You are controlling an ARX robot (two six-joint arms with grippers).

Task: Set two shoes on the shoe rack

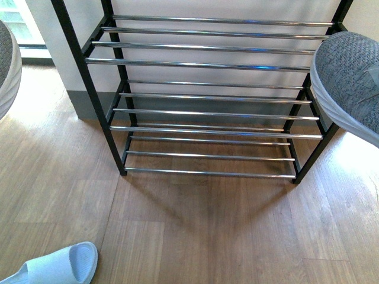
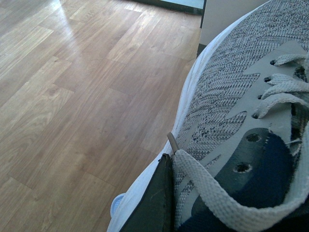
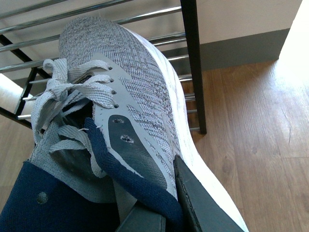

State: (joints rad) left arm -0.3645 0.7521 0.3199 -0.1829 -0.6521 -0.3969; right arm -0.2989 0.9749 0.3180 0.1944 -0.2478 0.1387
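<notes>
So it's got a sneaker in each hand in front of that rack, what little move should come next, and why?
Probably swing the right sneaker inward, over the top rods of the shoe rack. It hangs just beside the rack's right frame at about upper-tier height, every tier in view is bare, and the left sneaker sits farther off to the side.
</notes>
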